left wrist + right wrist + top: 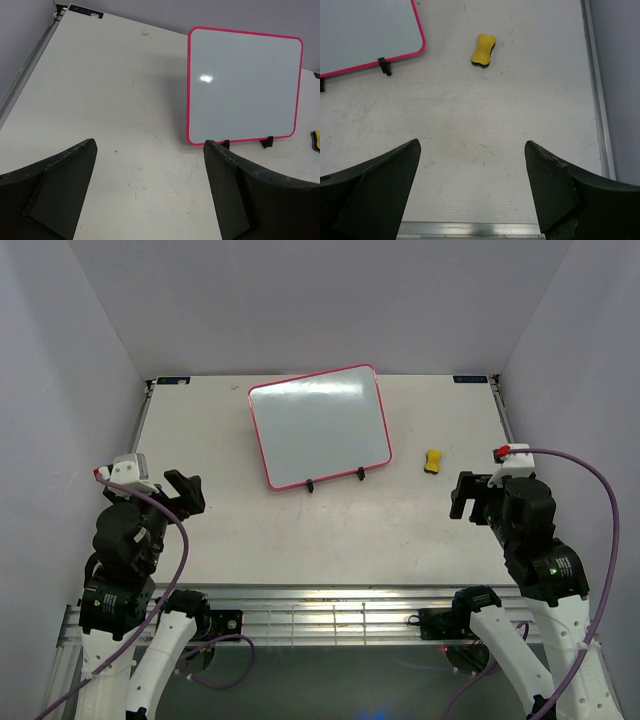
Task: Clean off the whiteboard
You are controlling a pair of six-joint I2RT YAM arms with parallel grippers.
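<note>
The whiteboard (320,426) leans on a thin black wire stand (336,480) at the back middle of the table; its pink-framed face shows no marks. It also appears in the left wrist view as the whiteboard (244,85) and at the top left of the right wrist view as the whiteboard (365,35). A small yellow eraser (432,461) lies flat to its right, seen as the eraser (483,50) ahead of the right arm. My left gripper (186,492) hangs open at the near left, nothing between its fingers. My right gripper (466,496) is open too, near right, short of the eraser.
Grey walls close in the table (300,540) on three sides. A metal rail (330,612) runs along the near edge by the arm bases. A purple cable (590,490) loops off the right wrist.
</note>
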